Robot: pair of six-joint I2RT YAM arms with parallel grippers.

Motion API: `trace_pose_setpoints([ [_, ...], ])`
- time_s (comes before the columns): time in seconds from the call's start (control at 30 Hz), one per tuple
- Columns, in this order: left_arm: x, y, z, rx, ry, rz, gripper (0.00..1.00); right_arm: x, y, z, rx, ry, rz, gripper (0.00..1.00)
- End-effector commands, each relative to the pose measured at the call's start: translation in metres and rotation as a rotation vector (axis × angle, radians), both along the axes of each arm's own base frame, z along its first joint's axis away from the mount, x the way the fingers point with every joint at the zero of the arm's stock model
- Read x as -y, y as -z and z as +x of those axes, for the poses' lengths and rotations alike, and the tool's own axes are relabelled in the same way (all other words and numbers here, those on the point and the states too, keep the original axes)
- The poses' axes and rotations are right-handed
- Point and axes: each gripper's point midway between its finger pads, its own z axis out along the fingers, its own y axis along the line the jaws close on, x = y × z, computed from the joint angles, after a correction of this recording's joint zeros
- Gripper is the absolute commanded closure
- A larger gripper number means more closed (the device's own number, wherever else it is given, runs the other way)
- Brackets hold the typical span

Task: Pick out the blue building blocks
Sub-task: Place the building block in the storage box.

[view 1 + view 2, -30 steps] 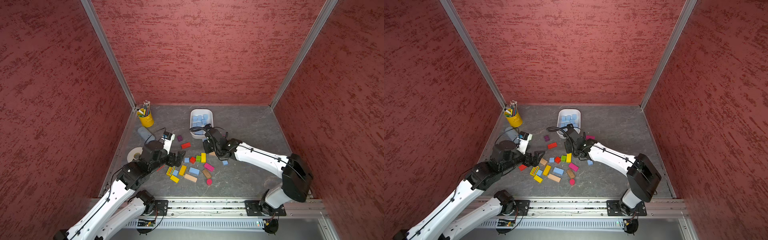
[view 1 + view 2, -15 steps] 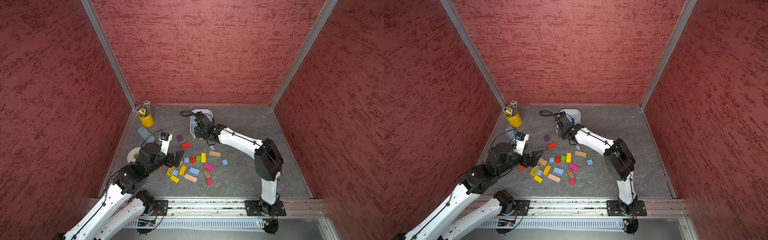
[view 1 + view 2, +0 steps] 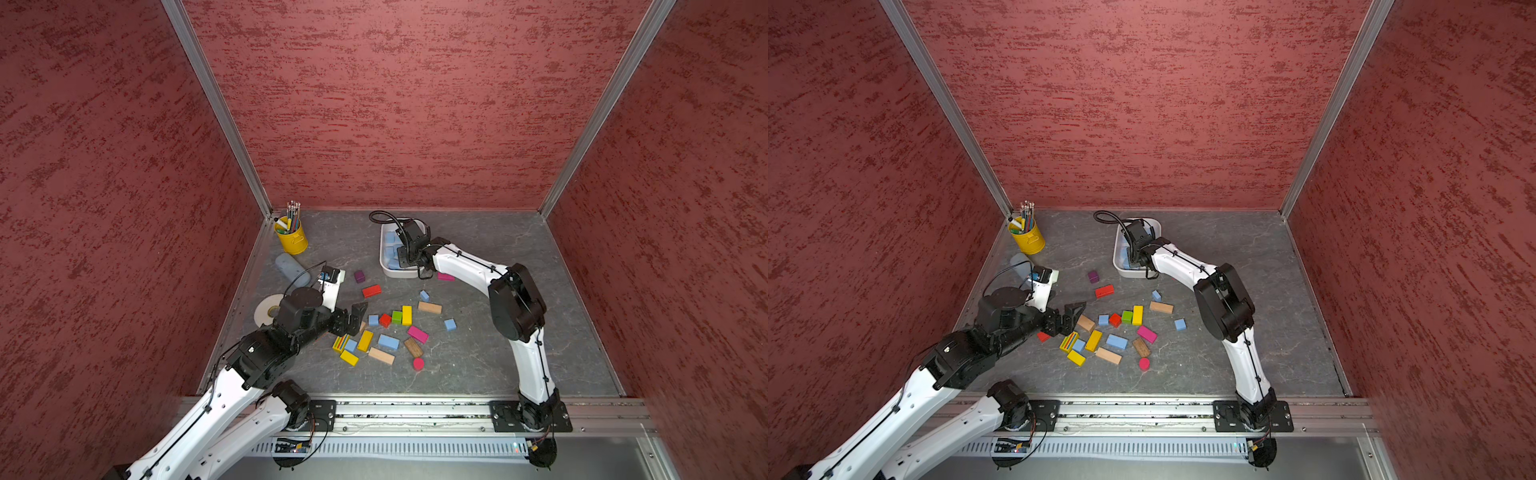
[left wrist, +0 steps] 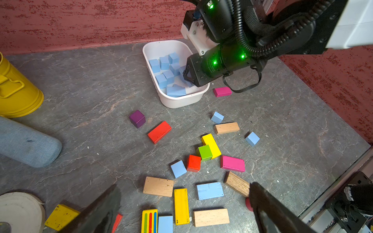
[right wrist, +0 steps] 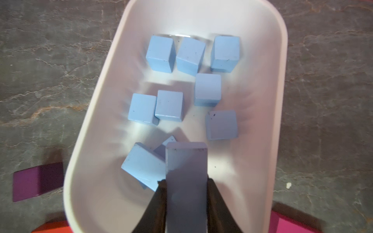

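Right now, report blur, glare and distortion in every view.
Right wrist view: the held blue block is soft and shaded, streaky smear in the white bin. Left wrist view: loose blocks sharp, its own fingers blurred and dark. Both top views: sharp, evenly lit, wall edges splayed by the wide lens.

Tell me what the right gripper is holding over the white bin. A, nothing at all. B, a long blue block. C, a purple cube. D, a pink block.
B: in the right wrist view the right gripper is shut on a long blue block above the white bin, where several blue cubes lie.
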Motion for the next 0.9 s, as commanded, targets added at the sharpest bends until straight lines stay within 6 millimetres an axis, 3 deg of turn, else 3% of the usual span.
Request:
trace_pose_setpoints([
  [0.0,-0.003,0.0,-0.001,0.005,-0.01,0.005,0.0,0.003,0.006,0.002,-0.026,0.022,-0.015,0.89],
  [0.33,-0.002,0.002,-0.001,0.002,-0.009,0.007,0.0,0.004,0.037,0.013,-0.08,0.032,-0.022,0.88],
  [0.57,-0.001,0.002,-0.001,0.001,-0.009,0.008,0.0,0.012,0.038,0.036,-0.067,0.08,-0.018,0.88],
  [0.87,-0.002,0.003,-0.001,0.001,-0.011,0.011,0.0,0.001,0.04,0.069,-0.056,0.089,0.015,0.88],
])
